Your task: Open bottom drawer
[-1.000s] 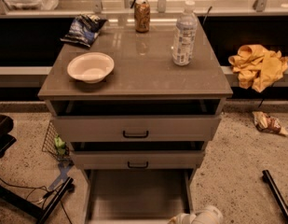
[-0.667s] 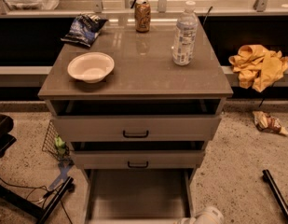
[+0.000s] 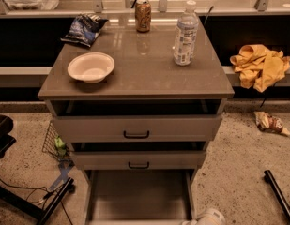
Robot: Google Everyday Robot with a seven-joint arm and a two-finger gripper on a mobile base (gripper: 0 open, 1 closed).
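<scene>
The grey cabinet (image 3: 135, 74) has three drawers. The bottom drawer (image 3: 137, 196) is pulled far out; I see its plain grey inside, and its front and handle are cut off by the lower edge of the view. The middle drawer front (image 3: 139, 159) and the tall top drawer front (image 3: 135, 128) each stand slightly out, with black bar handles. Only a white rounded part of my gripper (image 3: 208, 217) shows, at the bottom edge beside the open drawer's right front corner.
On the cabinet top stand a white bowl (image 3: 91, 67), a chip bag (image 3: 83, 28), a soda can (image 3: 143, 16) and a water bottle (image 3: 185, 34). A yellow cloth (image 3: 259, 64) lies on the right ledge. A snack wrapper (image 3: 270, 123) and a black bar (image 3: 278, 193) lie on the floor at right, black equipment (image 3: 22, 198) at left.
The white gripper part has slid a little to the right and lower along the bottom edge. The drawers and the objects on top have not moved.
</scene>
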